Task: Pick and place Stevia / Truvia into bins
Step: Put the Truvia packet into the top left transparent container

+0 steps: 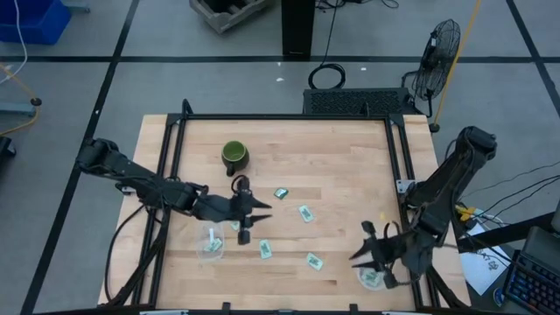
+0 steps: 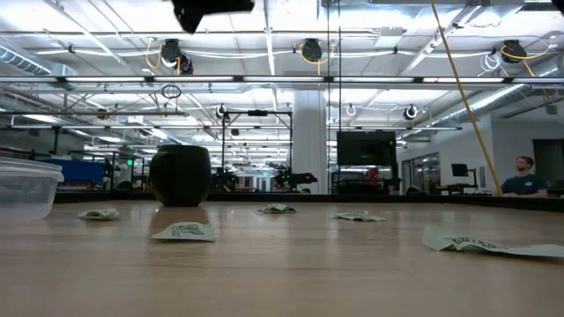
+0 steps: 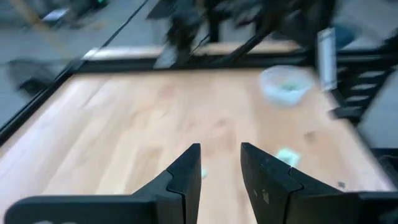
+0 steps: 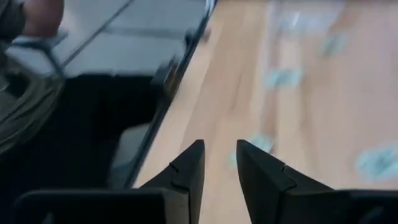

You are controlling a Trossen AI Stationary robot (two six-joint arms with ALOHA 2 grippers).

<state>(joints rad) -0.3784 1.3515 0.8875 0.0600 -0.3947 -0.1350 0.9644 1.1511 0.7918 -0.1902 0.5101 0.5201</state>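
- The wooden tabletop (image 1: 341,166) carries everything; the dark green mug (image 1: 234,156) serves as the landmark here.
- Left gripper (image 1: 254,219) hangs just on the near side of the mug, fingers slightly apart and holding nothing; right gripper (image 1: 374,254) sits far to the mug's right near the front corner, fingers likewise slightly apart and empty.
- Two clear bins: one (image 1: 211,243) near the mug toward the front edge, the other (image 1: 371,277) well right of it — each seems to hold green already.
- Four Stevia packets (image 1: 304,213) lie loose right of the mug, so I judge the job partly done.
- The low and right wrist views each show a person (image 2: 523,176) beyond — the high view alone shows both bins.
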